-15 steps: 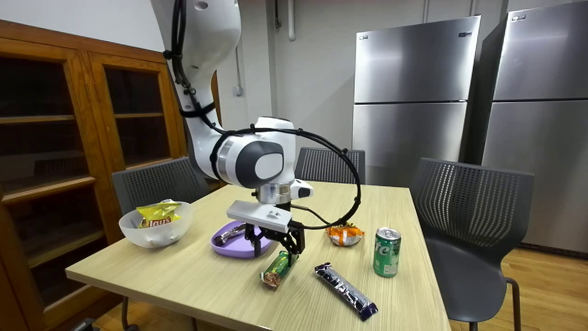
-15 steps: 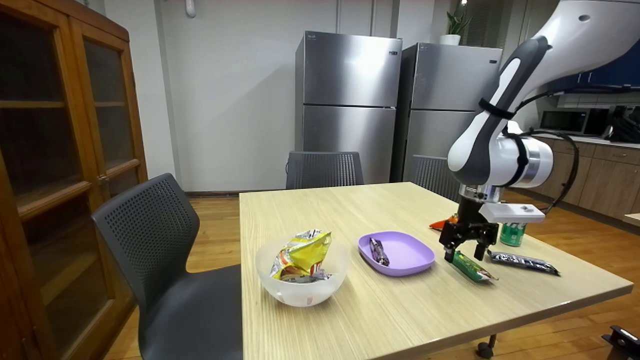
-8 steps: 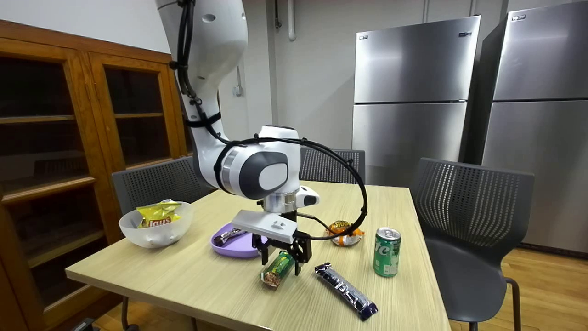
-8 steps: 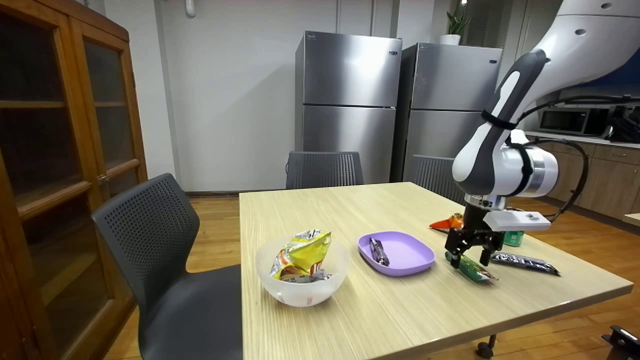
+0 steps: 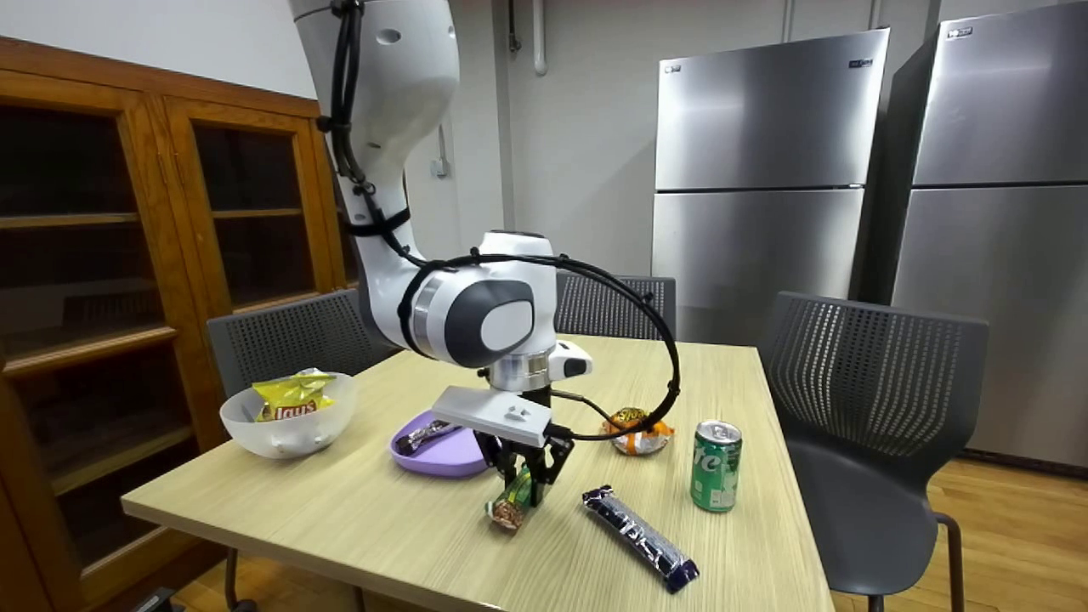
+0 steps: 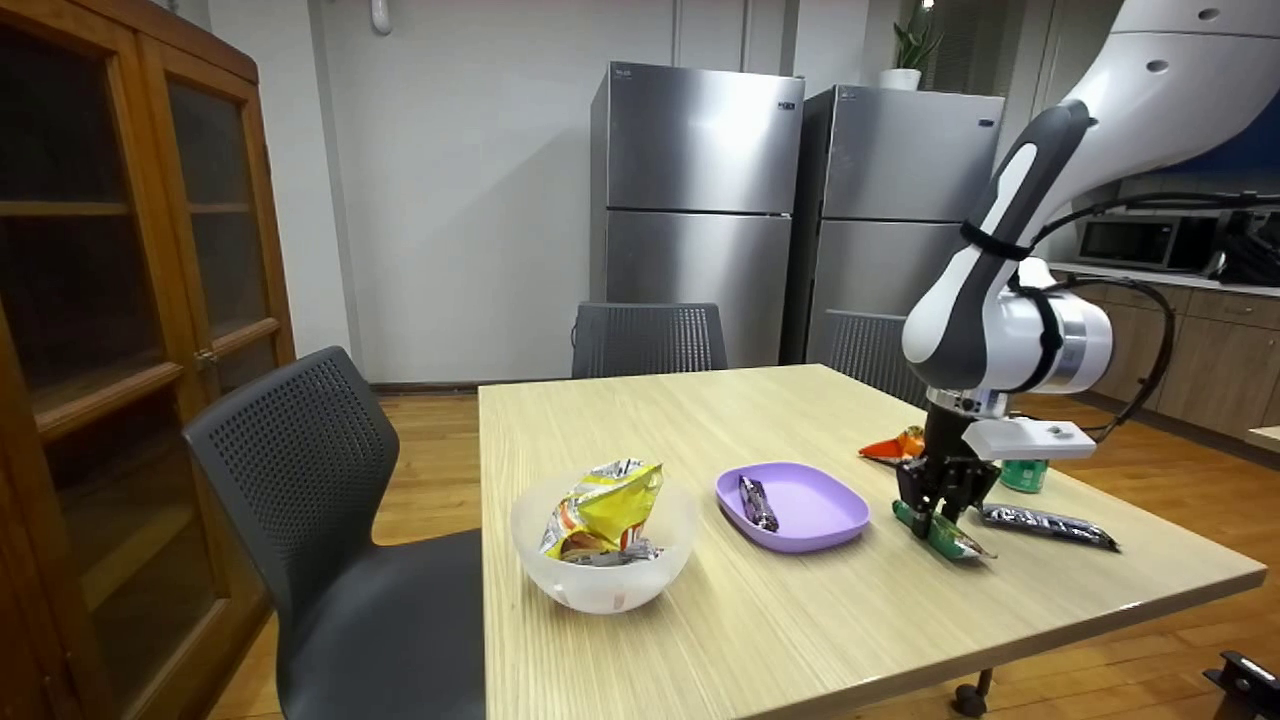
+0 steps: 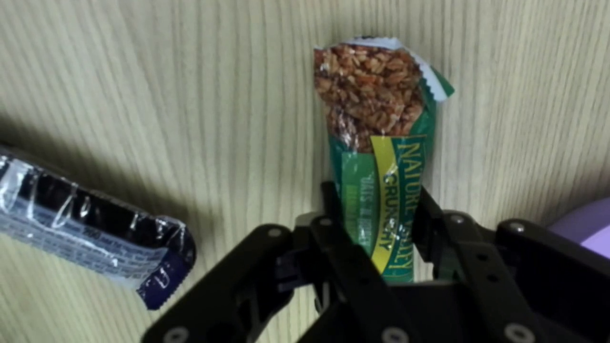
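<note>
A green granola bar [image 7: 371, 90] lies on the table, its oat-printed end pointing away from my gripper [image 7: 377, 205] in the wrist view. My black fingers press against both long sides of the wrapper, with no gap visible. In both exterior views the bar [image 5: 508, 512] is partly hidden behind the fingers and still rests on the wood. A dark foil-wrapped bar [image 7: 90, 224] lies apart to one side. On the opposite side is the edge of a purple plate [image 7: 591, 228]; another dark-wrapped bar [image 6: 757, 503] sits in that plate.
A green can [image 5: 716, 467] stands upright near the table edge. Close to it lies an orange packet [image 5: 639, 438]. A translucent bowl [image 6: 605, 590] holds a yellow chip bag [image 6: 610, 510] and other wrappers. Dark chairs [image 5: 875, 408] surround the table.
My gripper has come down around the green bar, moving slightly right in an exterior view. Its fingers have then drawn together onto the wrapper; the other items stay where they were.
</note>
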